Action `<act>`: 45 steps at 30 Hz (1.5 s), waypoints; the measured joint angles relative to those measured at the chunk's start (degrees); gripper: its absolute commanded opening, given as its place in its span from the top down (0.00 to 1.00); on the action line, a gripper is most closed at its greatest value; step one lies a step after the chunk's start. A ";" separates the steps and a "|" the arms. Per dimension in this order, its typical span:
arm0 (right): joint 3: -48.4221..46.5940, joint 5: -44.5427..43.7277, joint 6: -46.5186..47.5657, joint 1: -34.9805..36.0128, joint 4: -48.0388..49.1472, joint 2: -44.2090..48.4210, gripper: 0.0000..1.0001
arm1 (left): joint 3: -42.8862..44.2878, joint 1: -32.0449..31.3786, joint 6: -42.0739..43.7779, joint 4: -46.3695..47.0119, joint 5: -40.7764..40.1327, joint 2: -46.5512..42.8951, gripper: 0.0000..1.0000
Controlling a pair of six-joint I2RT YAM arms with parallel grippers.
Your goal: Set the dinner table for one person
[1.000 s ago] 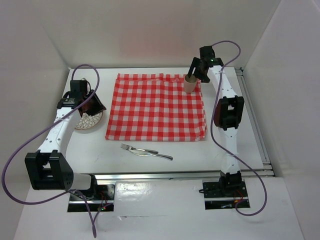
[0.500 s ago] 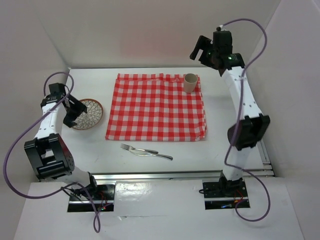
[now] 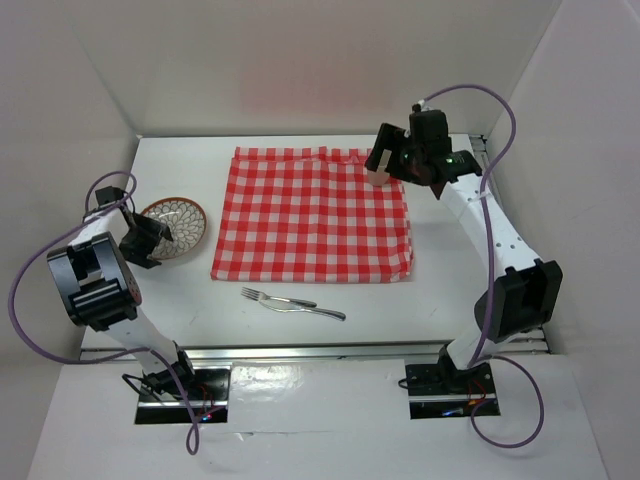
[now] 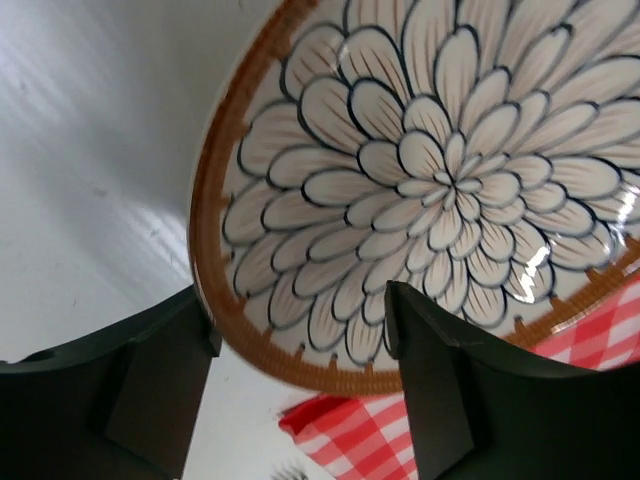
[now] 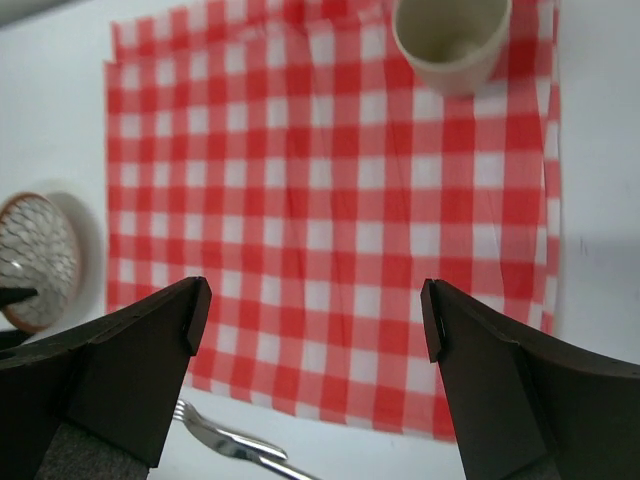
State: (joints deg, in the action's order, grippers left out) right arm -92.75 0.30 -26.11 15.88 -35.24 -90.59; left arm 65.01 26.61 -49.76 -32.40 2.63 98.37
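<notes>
Top external view puts the plate (image 3: 178,228) flat on the dinner table (image 3: 400,310) close to its left edge, just beside the left border of the checked cloth (image 3: 312,215) and not on it. The left gripper (image 3: 150,240) sits low at the plate's outer side, so the plate lies directly ahead of it, between the jaws and the cloth. In the left wrist view its two fingers (image 4: 160,380) stand well apart, with the plate's brown rim running across the gap just beyond them. They hold nothing, and I cannot tell whether either finger touches the rim. The plate is round, so no axis matters; what counts is that the rim edge faces the jaws and that the cloth lies on the plate's other side, toward the right edge of the table.

The right gripper (image 3: 395,160) hangs over the far right corner of the cloth, jaws spread wide and empty. The cup (image 5: 452,40) stands upright on that corner, ahead of the jaws and apart from them.

The fork (image 3: 292,303) lies on bare table just off the cloth's near border, its length running roughly along the near edge with the tines toward the left.

Judging by this layout, the plate is the left arm's job, since that arm is far nearer.
</notes>
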 measured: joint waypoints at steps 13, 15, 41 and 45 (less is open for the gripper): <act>7.98 0.61 -1.09 -5.70 -2.16 12.79 0.00 | 0.85 1.03 -5.49 10.82 10.32 3.80 1.00; 7.98 0.72 -1.09 -5.75 -2.38 12.87 0.00 | 1.01 0.24 -5.44 10.56 9.11 2.93 1.00; 11.82 1.03 -1.03 -6.01 -9.62 19.06 0.00 | 19.26 -36.61 7.58 3.78 21.05 6.88 1.00; 12.31 1.01 -1.03 -6.08 -10.14 19.43 0.00 | 21.07 -39.17 7.52 5.22 21.44 14.01 1.00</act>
State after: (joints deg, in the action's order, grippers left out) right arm -80.44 1.30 -27.14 9.80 -45.39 -71.16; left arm 86.08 -12.56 -42.24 -27.18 24.08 112.38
